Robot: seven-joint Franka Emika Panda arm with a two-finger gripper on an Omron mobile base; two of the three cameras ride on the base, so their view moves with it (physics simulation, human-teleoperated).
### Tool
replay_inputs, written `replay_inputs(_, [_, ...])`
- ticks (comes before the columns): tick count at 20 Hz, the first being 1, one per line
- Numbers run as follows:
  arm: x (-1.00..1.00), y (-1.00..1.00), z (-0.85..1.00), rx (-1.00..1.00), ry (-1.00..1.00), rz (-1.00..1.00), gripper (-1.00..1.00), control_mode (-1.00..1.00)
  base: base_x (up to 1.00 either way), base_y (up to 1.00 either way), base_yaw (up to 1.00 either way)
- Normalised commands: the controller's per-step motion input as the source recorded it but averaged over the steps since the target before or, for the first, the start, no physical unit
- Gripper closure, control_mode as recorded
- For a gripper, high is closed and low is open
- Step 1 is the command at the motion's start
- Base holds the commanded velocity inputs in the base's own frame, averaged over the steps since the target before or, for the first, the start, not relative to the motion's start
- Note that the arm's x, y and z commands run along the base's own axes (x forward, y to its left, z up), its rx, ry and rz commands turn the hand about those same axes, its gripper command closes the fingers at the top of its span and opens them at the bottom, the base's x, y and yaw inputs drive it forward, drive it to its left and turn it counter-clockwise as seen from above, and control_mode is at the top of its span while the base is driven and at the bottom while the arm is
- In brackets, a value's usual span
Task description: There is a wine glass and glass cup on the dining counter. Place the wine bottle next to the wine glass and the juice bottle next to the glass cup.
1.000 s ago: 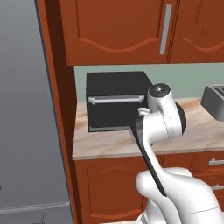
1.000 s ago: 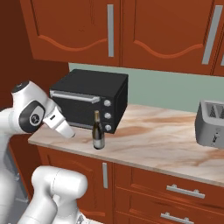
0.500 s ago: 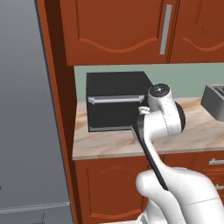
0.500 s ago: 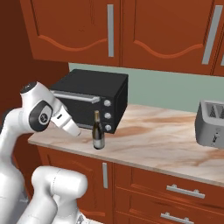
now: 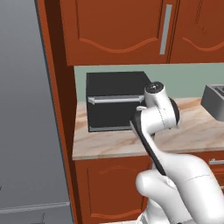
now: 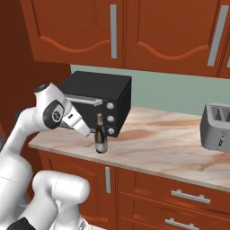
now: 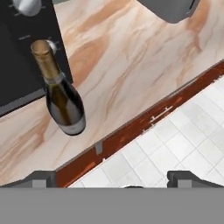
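Hand view: pincer (image 7: 111, 181) standing spread and empty, approaching; wine bottle (image 7: 61, 94) standing upright just ahead-left on marble surface (image 7: 131, 57), awaiting pickup.

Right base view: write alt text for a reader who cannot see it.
A dark slim-necked glass wine bottle stands upright on a veined marble counter, in front of a black toaster oven. The white arm's hand sits just left of it; a grey toaster stands at far right.

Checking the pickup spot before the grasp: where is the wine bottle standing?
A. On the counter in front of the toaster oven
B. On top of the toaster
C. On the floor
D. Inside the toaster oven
A: the wine bottle stands upright on the counter just before the black toaster oven.
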Motion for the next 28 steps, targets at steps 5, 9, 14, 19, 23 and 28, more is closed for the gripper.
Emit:
replay_inputs(5, [0.22, -0.08, -0.27, 0.0, 0.13, 0.09, -1.0, -1.0, 0.0, 0.0, 0.0])
replay_inputs(9, [0.2, -0.14, -0.24, -0.03, 0.02, 0.12, -1.0, -1.0, 0.0, 0.0, 0.0])
replay_inputs(14, [0.13, -0.08, -0.26, -0.11, -0.03, 0.15, -1.0, -1.0, 0.0, 0.0, 0.0])
replay_inputs(19, [0.1, 0.0, -0.26, -0.14, -0.16, 0.13, -1.0, -1.0, 0.0, 0.0, 0.0])
replay_inputs(23, [0.12, 0.01, -0.17, -0.07, -0.18, 0.13, -1.0, -1.0, 0.0, 0.0, 0.0])
replay_inputs(28, [0.15, -0.04, -0.08, 0.0, -0.09, 0.12, -1.0, -1.0, 0.0, 0.0, 0.0])
